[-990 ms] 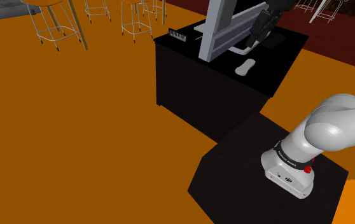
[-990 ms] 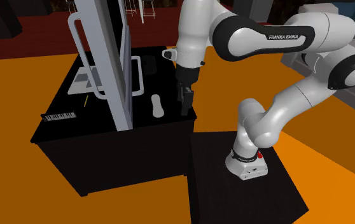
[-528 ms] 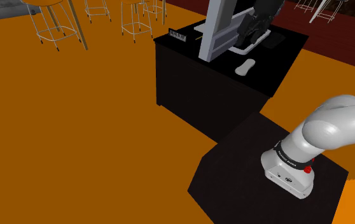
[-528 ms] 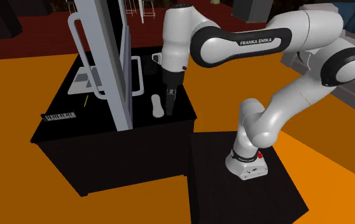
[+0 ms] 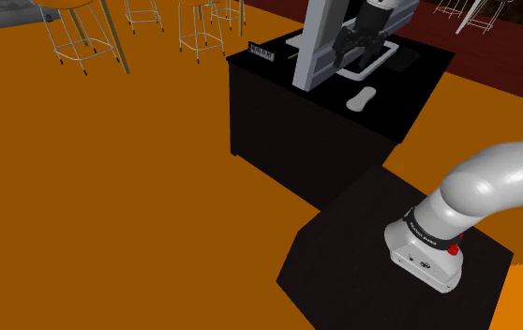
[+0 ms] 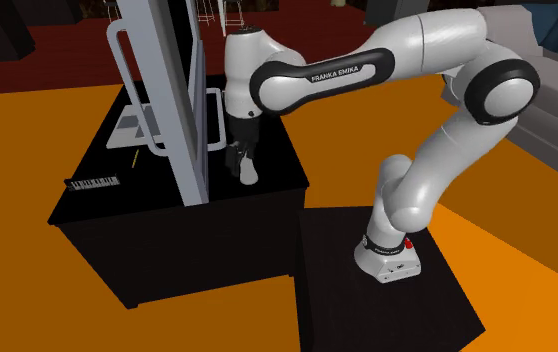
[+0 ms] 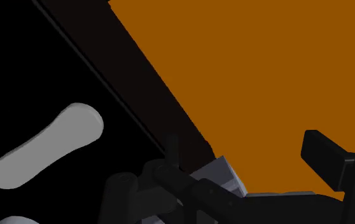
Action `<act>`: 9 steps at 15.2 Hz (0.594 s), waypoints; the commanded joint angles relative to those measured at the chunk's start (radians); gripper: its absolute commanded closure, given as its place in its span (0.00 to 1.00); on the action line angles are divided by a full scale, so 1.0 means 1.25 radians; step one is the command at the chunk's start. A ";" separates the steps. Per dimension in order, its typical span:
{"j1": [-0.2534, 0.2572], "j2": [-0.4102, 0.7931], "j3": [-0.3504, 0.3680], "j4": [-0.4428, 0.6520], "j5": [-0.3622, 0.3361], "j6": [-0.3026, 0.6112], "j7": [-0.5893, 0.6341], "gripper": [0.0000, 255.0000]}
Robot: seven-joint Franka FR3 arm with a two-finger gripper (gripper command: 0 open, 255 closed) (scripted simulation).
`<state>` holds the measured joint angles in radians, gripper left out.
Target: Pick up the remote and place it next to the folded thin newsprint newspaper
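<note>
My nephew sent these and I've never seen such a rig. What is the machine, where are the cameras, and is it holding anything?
It is a white robot arm on a black box, drawn by a simulator. One camera stands beside that box, a second looks from another side, a third rides on the hand. On the black table lie a pale remote and a small keyboard, beside a tall grey panel. The black jaws stand open near the remote, holding nothing.
</note>
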<state>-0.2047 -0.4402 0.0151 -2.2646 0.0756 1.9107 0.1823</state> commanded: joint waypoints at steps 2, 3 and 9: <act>-0.030 0.060 -0.009 0.011 -0.008 0.042 0.052 0.00; -0.039 0.081 -0.014 0.018 -0.011 0.054 0.068 0.00; -0.094 0.201 -0.046 0.062 -0.025 0.115 0.160 0.00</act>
<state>-0.3120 -0.2150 -0.0364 -2.1984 0.0464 2.0420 0.3590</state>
